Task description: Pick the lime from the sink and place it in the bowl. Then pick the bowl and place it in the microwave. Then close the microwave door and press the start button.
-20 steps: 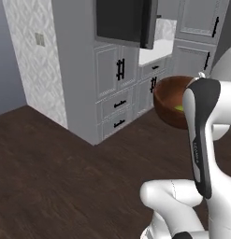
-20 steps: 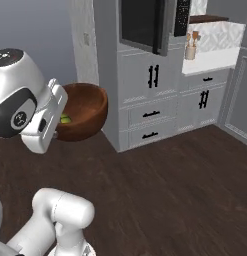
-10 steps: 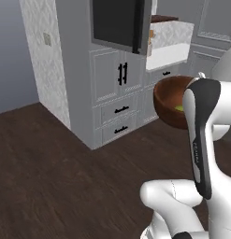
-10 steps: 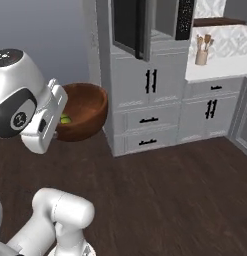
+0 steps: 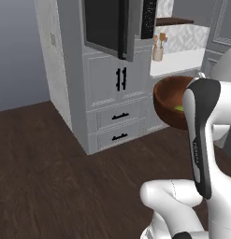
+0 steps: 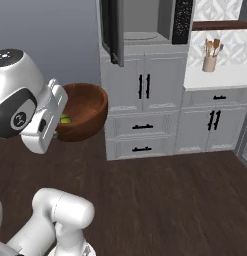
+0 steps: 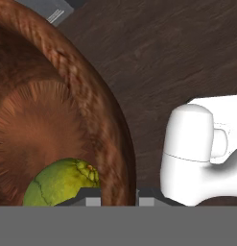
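The reddish-brown wooden bowl (image 5: pixel 169 99) (image 6: pixel 86 111) (image 7: pixel 41 110) hangs above the floor in front of the arm. The yellow-green lime (image 5: pixel 179 108) (image 6: pixel 66 119) (image 7: pixel 60 185) lies inside it. In the hand view my gripper (image 7: pixel 119 194) is shut on the bowl's rim, one finger inside and one outside. The microwave (image 6: pixel 145 20) sits built in above the cabinets, with its black control strip (image 5: pixel 148 18) (image 6: pixel 182 20) on the right. The microwave door (image 5: pixel 105 25) (image 6: pixel 109 27) stands swung open to the left. The sink is out of view.
Pale cabinet doors and drawers (image 5: pixel 118 116) (image 6: pixel 141 125) stand below the microwave. To their right, a white counter (image 6: pixel 217 77) carries a utensil holder (image 5: pixel 157 52) (image 6: pixel 210 61). Dark wood floor (image 5: pixel 46 177) spreads in front.
Both base views have shifted: the microwave cabinet now sits nearer and more central, so the base has driven. The bowl with the lime stays held in the same place by the arm.
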